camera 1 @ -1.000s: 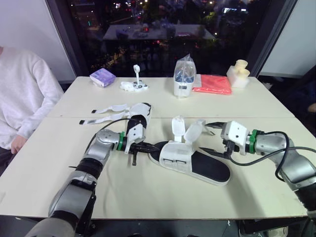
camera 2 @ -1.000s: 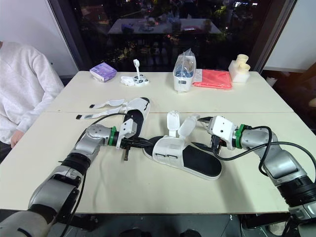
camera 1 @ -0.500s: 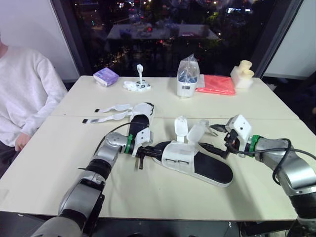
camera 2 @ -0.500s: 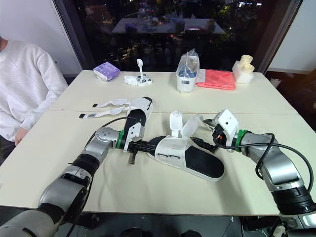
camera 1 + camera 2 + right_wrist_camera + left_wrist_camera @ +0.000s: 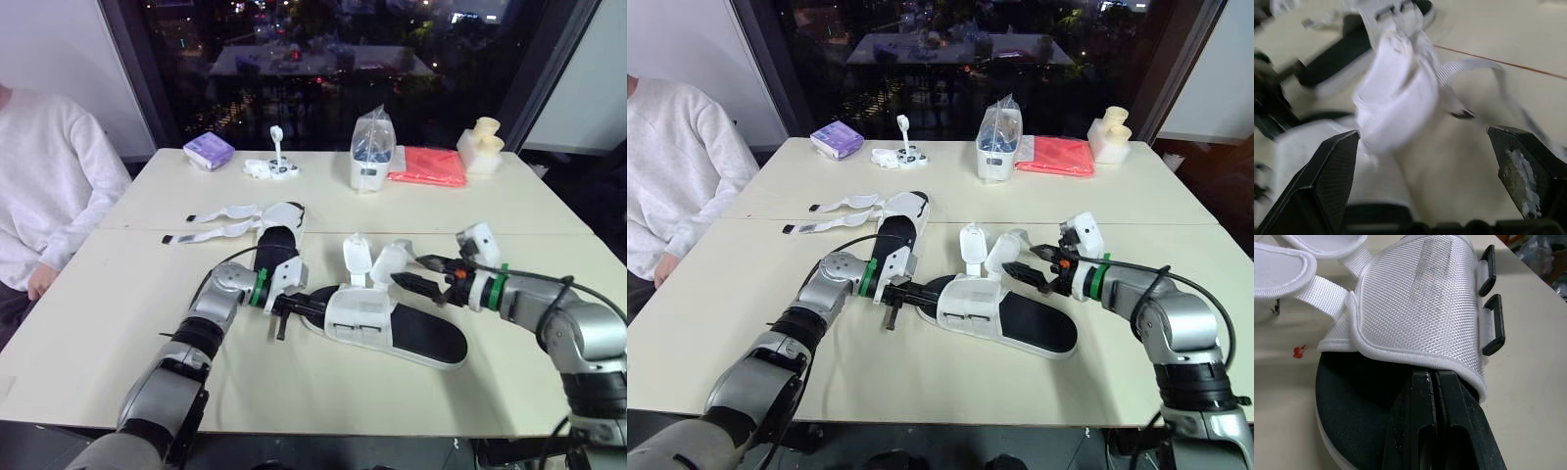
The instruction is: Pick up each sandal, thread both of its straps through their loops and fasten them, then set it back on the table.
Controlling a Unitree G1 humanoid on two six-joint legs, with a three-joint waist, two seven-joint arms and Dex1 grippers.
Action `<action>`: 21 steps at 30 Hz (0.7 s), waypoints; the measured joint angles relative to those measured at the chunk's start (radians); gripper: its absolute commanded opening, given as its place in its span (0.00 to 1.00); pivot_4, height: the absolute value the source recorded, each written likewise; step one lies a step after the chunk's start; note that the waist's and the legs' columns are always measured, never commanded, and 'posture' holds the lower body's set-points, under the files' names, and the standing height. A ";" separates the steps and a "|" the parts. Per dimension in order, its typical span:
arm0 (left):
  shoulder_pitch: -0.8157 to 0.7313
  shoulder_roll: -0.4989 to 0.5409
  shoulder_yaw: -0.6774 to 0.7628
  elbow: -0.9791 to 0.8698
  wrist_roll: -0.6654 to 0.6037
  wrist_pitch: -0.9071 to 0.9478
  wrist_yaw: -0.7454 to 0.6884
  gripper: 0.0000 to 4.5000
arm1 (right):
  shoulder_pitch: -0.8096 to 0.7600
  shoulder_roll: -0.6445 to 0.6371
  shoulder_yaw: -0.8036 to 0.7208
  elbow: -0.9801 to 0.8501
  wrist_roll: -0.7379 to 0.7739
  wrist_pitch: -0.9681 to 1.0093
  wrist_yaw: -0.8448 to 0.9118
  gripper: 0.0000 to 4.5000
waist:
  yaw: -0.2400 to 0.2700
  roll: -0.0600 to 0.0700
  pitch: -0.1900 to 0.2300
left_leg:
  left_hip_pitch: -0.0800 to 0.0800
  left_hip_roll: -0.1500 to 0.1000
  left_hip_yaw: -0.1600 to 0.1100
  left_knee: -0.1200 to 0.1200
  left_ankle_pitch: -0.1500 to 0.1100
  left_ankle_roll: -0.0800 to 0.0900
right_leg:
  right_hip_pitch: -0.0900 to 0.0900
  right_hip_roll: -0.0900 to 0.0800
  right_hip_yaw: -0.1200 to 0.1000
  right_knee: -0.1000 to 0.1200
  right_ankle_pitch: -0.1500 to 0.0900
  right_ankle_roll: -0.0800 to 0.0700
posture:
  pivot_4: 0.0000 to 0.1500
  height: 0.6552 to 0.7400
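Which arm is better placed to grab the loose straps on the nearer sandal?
Right. The right gripper is open and pointed at the upright straps, close beside them. The left gripper is shut, its tips tucked into the toe end of the sandal.

— How is the light?
— Bright and even from above on the table [image 5: 294, 392]. The window [image 5: 323, 39] behind is dark, speckled with small lights.
— Shadows?
— Soft and short, beneath the sandal [image 5: 361, 315].
— Blur?
— In the right wrist view the straps [image 5: 1396, 98] are smeared. The left wrist view is crisp.
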 measured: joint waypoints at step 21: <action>-0.014 -0.014 0.001 0.038 0.017 -0.065 0.049 0.01 | -0.353 0.239 -0.144 0.533 0.032 0.124 -0.144 1.00 | -0.005 0.000 0.000 | -0.003 -0.001 0.001 0.002 0.000 0.001 | -0.003 0.001 -0.002 0.008 0.000 0.000 | 1.00 1.00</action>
